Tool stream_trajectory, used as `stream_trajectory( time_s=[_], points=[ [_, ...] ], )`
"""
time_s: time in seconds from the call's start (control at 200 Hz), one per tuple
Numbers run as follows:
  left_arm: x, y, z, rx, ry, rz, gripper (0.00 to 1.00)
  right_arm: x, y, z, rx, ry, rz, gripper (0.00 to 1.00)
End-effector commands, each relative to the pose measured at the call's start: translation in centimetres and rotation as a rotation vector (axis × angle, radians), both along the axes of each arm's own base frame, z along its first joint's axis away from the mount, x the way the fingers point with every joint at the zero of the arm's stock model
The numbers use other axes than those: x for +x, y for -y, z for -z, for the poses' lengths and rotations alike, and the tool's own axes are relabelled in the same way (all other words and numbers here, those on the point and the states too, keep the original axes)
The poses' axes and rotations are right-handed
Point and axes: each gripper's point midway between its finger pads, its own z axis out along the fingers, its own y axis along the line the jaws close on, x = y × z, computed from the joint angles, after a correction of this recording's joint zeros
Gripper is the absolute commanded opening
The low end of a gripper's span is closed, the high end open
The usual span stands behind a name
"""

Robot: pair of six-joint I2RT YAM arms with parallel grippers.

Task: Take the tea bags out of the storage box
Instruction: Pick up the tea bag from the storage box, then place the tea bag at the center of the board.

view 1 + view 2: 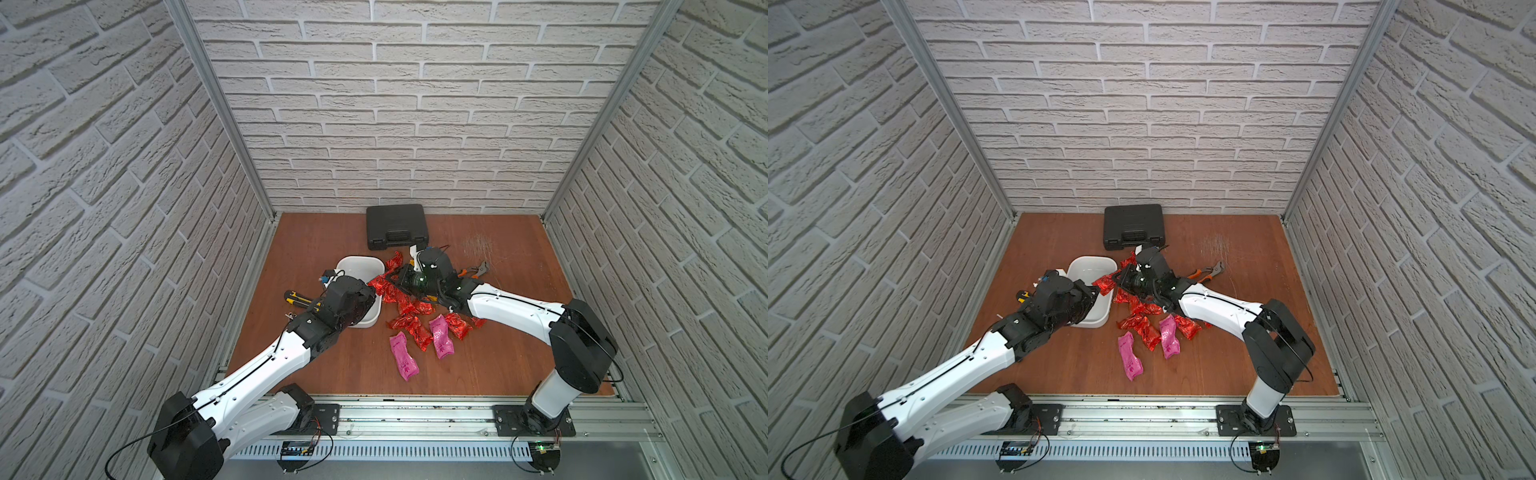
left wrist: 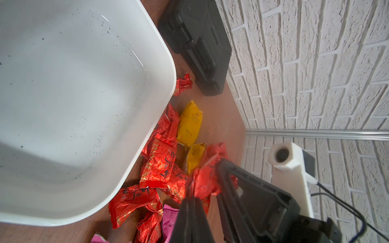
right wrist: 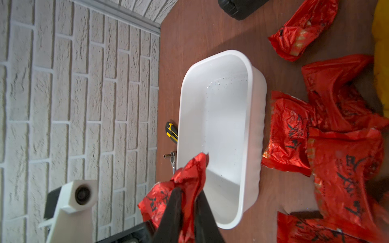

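The white storage box (image 1: 357,262) (image 1: 1091,261) holds only dark crumbs in both wrist views (image 2: 84,84) (image 3: 221,126). Over its right rim hangs a crumpled red tea bag (image 1: 377,285) (image 2: 203,182) (image 3: 190,174), pinched from both sides. My left gripper (image 2: 192,198) (image 1: 371,294) is shut on one edge. My right gripper (image 3: 189,191) (image 1: 390,279) is shut on the other. More red tea bags (image 1: 409,306) lie on the table right of the box, with two pink ones (image 1: 403,358) nearer the front and two yellow ones (image 2: 189,124) beyond.
A black hard case (image 1: 396,226) lies at the back wall. Orange-handled pliers (image 1: 476,270) lie behind my right arm. A yellow-black knife (image 1: 297,298) rests left of the box, under my left wrist. Brick walls enclose three sides.
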Motion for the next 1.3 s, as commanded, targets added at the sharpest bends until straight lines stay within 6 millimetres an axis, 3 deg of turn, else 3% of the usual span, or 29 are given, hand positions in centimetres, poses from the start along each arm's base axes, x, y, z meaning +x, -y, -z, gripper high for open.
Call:
stream_trajectory(
  time_s=[0.0, 0.065, 0.155, 0.285, 0.46, 0.575, 0.695, 0.805, 0.915, 1.07, 1.19, 1.295],
  points=[
    [-0.2, -1.0, 0.6, 0.023, 0.017, -0.029, 0.4, 0.0, 0.3, -2.1, -0.015, 0.057, -0.026, 0.04],
    [-1.0, -2.9, 2.0, 0.103, -0.024, -0.063, 0.65, -0.7, 1.2, -2.0, -0.075, 0.074, -0.046, 0.03],
    [-1.6, -5.7, 2.1, 0.23, -0.007, -0.105, 0.76, -2.3, 3.0, -1.4, -0.212, 0.108, -0.107, 0.03],
    [-2.0, -10.0, 1.4, 0.441, 0.012, -0.143, 0.8, -6.0, 3.5, -0.3, -0.393, 0.184, -0.318, 0.03],
    [-2.2, -14.3, 1.8, 0.519, -0.037, -0.186, 0.81, -12.0, 0.1, 3.1, -0.451, 0.208, -0.643, 0.03],
    [-2.5, -16.9, 2.4, 0.544, -0.07, -0.248, 0.81, -14.5, -2.5, 4.9, -0.513, 0.253, -0.803, 0.03],
    [-2.7, -18.2, 2.9, 0.538, -0.082, -0.274, 0.75, -15.9, -4.4, 7.5, -0.552, 0.259, -0.912, 0.04],
    [-3.0, -18.8, 3.0, 0.527, -0.072, -0.297, 0.75, -15.9, -5.2, 9.3, -0.592, 0.25, -0.939, 0.05],
    [-3.1, -19.1, 3.1, 0.524, -0.062, -0.311, 0.75, -15.3, -5.1, 10.2, -0.651, 0.259, -0.94, 0.17],
    [-2.6, -19.2, 3.3, 0.542, -0.057, -0.297, 0.77, -14.5, -4.1, 8.2, -0.687, 0.343, -0.885, 0.44],
    [-1.5, -19.9, 3.0, 0.586, -0.046, -0.296, 0.79, -13.7, -2.9, 4.2, -0.706, 0.432, -0.821, 0.57],
    [-0.1, -21.3, 2.0, 0.662, -0.027, -0.314, 0.81, -11.4, -0.1, -0.6, -0.794, 0.532, -0.681, 0.59]
  ],
)
